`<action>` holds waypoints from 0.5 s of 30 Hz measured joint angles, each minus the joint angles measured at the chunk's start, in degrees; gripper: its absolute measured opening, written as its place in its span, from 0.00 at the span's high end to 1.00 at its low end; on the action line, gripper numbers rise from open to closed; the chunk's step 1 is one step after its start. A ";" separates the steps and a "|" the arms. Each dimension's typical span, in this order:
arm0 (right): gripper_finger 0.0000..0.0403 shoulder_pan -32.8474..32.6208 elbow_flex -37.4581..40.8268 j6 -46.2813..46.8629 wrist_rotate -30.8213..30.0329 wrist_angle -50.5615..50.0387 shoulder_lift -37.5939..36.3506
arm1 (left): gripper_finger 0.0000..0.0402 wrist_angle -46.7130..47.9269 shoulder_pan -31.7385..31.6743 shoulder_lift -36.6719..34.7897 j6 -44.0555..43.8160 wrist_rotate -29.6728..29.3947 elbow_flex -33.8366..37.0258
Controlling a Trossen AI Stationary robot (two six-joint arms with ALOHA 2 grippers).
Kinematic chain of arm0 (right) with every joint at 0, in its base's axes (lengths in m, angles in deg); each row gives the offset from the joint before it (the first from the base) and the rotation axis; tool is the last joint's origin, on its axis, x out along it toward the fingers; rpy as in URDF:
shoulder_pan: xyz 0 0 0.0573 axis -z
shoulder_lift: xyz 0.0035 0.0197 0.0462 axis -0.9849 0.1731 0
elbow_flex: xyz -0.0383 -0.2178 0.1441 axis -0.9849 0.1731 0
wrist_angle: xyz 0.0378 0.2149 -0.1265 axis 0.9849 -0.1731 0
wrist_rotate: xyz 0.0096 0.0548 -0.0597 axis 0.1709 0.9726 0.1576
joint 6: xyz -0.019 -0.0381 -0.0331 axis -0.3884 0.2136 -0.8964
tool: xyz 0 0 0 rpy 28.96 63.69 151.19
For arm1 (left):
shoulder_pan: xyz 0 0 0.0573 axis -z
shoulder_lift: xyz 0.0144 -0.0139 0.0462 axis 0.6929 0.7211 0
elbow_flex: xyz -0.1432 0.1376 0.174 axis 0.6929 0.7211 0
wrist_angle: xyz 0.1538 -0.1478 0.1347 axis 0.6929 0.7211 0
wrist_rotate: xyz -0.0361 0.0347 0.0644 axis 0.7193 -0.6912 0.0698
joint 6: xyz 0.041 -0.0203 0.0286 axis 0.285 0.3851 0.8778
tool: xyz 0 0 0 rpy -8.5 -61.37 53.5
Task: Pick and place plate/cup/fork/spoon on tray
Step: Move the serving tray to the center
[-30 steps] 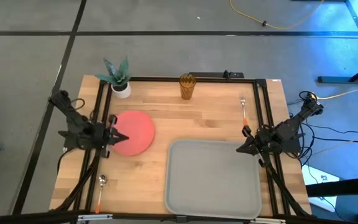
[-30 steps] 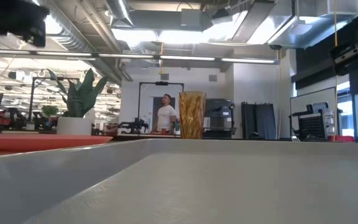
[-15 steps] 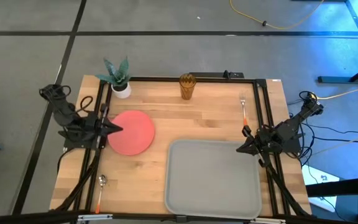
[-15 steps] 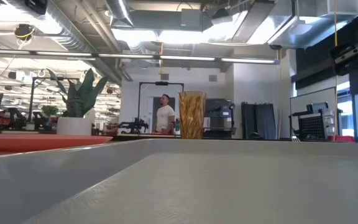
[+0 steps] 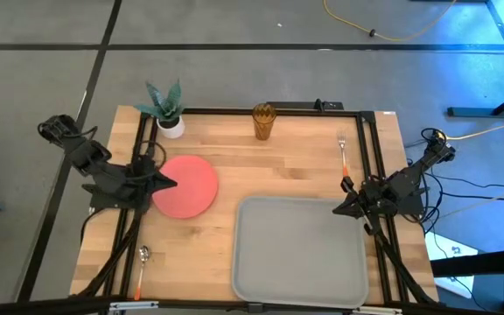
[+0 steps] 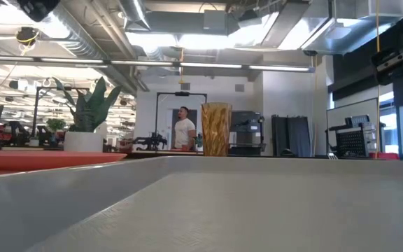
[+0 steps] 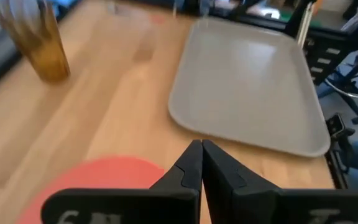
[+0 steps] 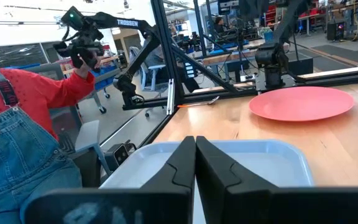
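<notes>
The coral-red plate [image 5: 189,185] lies flat on the wooden table, left of centre. My left gripper [image 5: 173,184] is shut and empty, its tips over the plate's left part [image 7: 98,180]. The grey tray [image 5: 300,254] lies at the near right. My right gripper [image 5: 338,210] is shut and empty at the tray's right rim [image 8: 229,162]. The amber cup [image 5: 263,122] stands at the far edge. The fork [image 5: 343,150] lies at the far right. The spoon [image 5: 142,267] lies at the near left.
A white pot with a green plant [image 5: 168,109] stands at the far left corner. Black frame rails [image 5: 143,157] run along the table's left, far and right sides. A person in a red shirt and denim overalls [image 8: 23,124] is beyond the table's near left.
My left arm has drawn its elbow out toward the table's left edge and risen almost out of the low view. Its shut gripper has stayed over the plate's left part, shifting slightly toward the far edge. The plate has not moved.
</notes>
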 joint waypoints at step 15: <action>0.96 0.02 -4.78 1.01 -5.96 -11.86 0.83 | 1.00 -1.12 -12.25 7.77 -0.74 12.20 0.00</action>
